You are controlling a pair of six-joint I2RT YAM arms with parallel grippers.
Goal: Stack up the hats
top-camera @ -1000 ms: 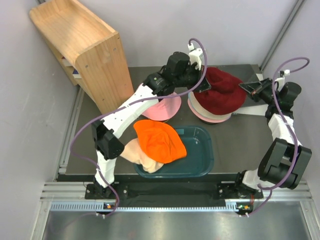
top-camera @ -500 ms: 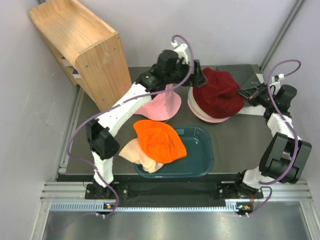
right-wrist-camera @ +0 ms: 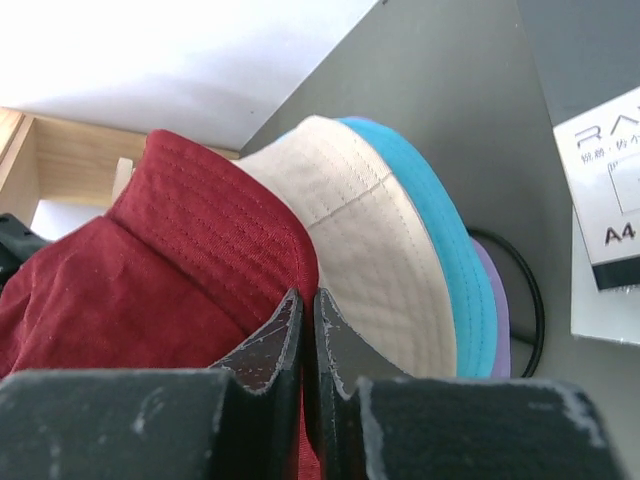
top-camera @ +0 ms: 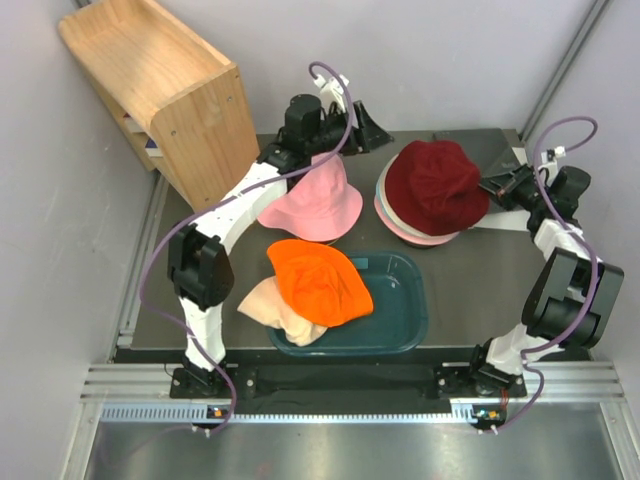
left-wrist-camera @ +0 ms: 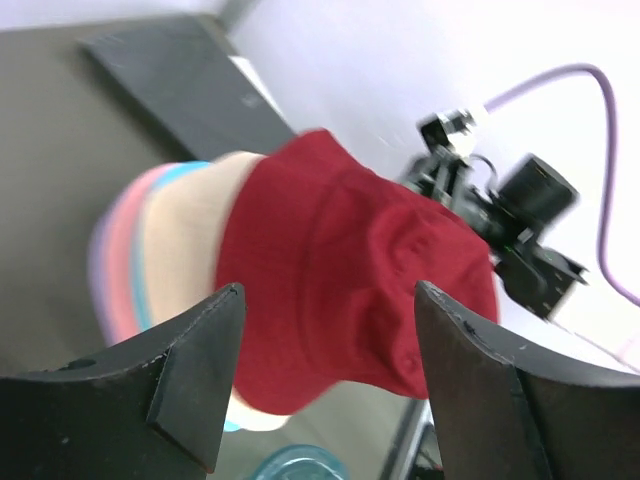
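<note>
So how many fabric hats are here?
8: maroon fabric hat topping beige, teal, pink, lavender ones; loose pink hat beside; orange hat over peach hat at teal tub. More may hide.

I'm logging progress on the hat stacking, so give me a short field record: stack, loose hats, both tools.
stack top: maroon fabric bucket hat, over beige hat brim and teal hat brim
loose on table: pink fabric bucket hat
on dark teal plastic tub: orange fabric bucket hat, peach fabric hat beneath
left tool: open, empty
right tool: shut at the maroon brim; pinch unclear
</note>
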